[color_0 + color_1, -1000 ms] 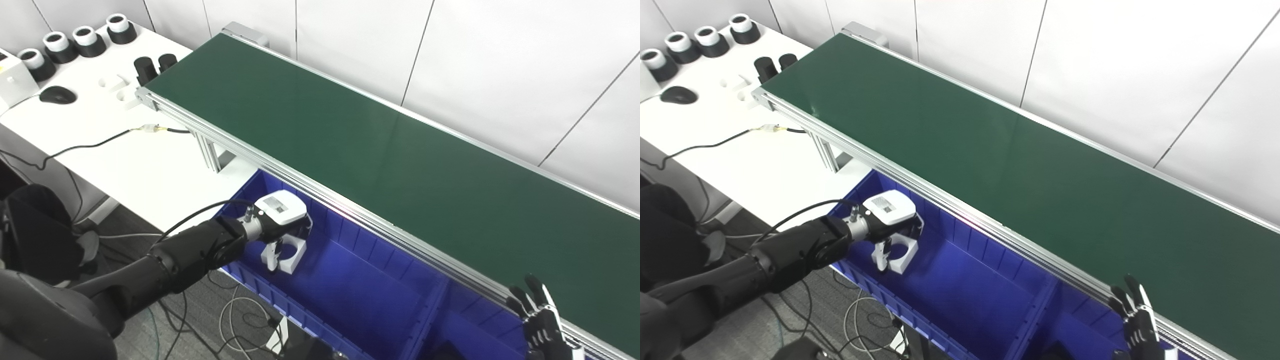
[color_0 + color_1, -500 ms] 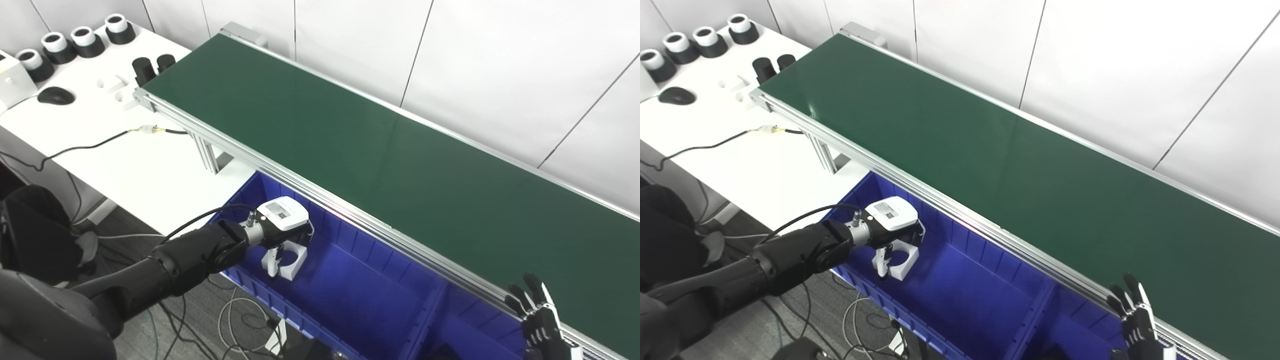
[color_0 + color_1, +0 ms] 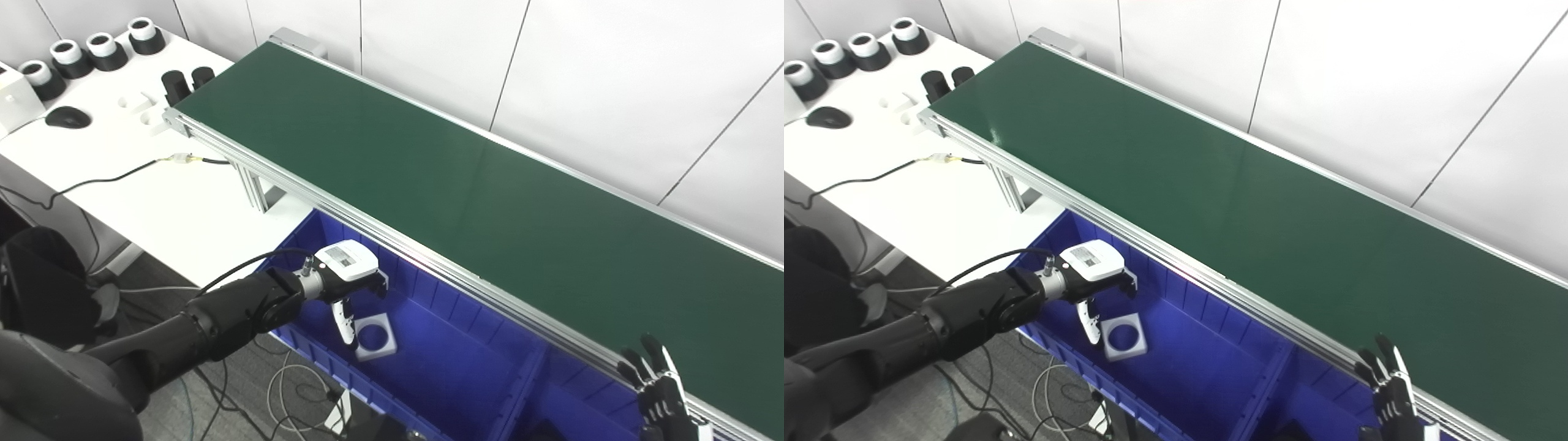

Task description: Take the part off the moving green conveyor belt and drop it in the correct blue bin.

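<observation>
A white square part with a round hole (image 3: 375,336) lies flat on the floor of the left blue bin (image 3: 453,361). Just above and left of it hovers my left hand (image 3: 349,275), open, its fingers spread and touching nothing. The green conveyor belt (image 3: 465,202) runs diagonally across the view with no part on it. At the bottom right corner my right hand (image 3: 658,392) sticks up beside the belt's rail, fingers spread and holding nothing.
A second blue bin (image 3: 576,404) adjoins the first on the right, below the belt's aluminium rail (image 3: 429,269). The white table (image 3: 122,159) at the left carries black-and-white cylinders (image 3: 101,49), a mouse (image 3: 67,116) and a cable (image 3: 110,180).
My left hand opened and let go of the white part, which dropped flat onto the bin floor. The right hand stayed put.
</observation>
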### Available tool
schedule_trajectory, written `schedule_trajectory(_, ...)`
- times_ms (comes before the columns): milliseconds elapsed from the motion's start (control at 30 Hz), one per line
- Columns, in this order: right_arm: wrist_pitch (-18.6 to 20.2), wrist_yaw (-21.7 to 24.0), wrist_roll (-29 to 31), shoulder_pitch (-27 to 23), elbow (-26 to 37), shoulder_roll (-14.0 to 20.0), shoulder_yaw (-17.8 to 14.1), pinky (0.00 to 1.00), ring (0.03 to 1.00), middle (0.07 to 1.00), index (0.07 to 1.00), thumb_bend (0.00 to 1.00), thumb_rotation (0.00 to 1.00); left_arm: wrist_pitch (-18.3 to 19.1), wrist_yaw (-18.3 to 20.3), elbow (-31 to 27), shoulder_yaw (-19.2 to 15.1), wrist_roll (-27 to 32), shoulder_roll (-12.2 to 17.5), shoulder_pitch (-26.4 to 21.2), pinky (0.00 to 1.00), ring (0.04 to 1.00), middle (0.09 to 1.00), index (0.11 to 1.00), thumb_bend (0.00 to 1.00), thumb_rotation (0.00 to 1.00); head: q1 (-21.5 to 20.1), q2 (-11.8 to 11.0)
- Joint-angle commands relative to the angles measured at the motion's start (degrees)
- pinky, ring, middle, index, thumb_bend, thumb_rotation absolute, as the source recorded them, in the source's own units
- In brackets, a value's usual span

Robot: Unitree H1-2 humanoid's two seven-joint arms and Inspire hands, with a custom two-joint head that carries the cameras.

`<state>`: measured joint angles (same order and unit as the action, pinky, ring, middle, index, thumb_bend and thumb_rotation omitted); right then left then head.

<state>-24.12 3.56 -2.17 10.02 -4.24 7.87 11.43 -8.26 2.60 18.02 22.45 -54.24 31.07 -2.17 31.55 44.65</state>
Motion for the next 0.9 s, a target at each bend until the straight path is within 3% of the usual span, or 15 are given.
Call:
schedule_trajectory(0, -2.8, 0.2, 0.0, -0.7, 0.9, -0.2, -0.5, 0.81, 0.869, 0.943, 0.911, 0.83, 0.92, 0.0, -0.4, -1.7, -0.4, 0.4, 1.6, -1.2, 0.65, 0.688, 0.694, 0.680, 1.00, 0.41, -0.1, 0.0)
schedule_trajectory(167, -2.8, 0.0, -0.3, -0.6, 1.0, -0.2, -0.4, 0.80, 0.867, 0.945, 0.912, 0.83, 0.93, -1.4, -2.1, -2.8, -0.4, 0.4, 1.5, -1.2, 0.62, 0.658, 0.670, 0.662, 1.00, 0.40, -0.4, -0.1)
schedule_trajectory(367, -2.8, 0.1, -0.3, -0.4, 1.1, -0.5, -0.3, 0.80, 0.869, 0.936, 0.912, 0.83, 0.92, -3.9, -1.2, -10.3, -0.1, 1.3, 1.5, 0.0, 0.63, 0.646, 0.657, 0.660, 1.00, 0.41, -1.3, 0.0)
schedule_trajectory(433, -2.8, 0.1, -0.3, -0.4, 0.9, -0.5, -0.3, 0.80, 0.871, 0.935, 0.913, 0.83, 0.92, -5.0, -1.4, -13.1, -0.1, 1.5, 1.2, 0.6, 0.62, 0.629, 0.650, 0.651, 1.00, 0.47, -1.3, -0.1)
schedule_trajectory(700, -2.8, 0.1, -0.2, -0.8, -0.2, -0.7, -0.5, 0.80, 0.876, 0.930, 0.912, 0.83, 0.91, -3.2, 7.7, -30.6, 0.1, 8.4, -2.4, 5.7, 0.61, 0.650, 0.673, 0.663, 0.98, 0.46, -1.2, -0.3)
schedule_trajectory(800, -2.8, 0.2, -0.1, -1.0, -0.6, -0.7, -0.5, 0.80, 0.874, 0.932, 0.909, 0.83, 0.91, -1.4, 10.9, -35.1, -0.8, 14.9, -4.5, 7.9, 0.61, 0.662, 0.686, 0.671, 0.96, 0.43, -1.4, -0.4)
schedule_trajectory(867, -2.8, 0.1, -0.2, -1.1, -1.0, -0.8, -0.5, 0.80, 0.870, 0.930, 0.907, 0.83, 0.91, 2.7, 14.7, -38.5, -1.8, 23.8, -6.2, 9.5, 0.60, 0.685, 0.712, 0.695, 0.93, 0.40, -1.5, -0.6)
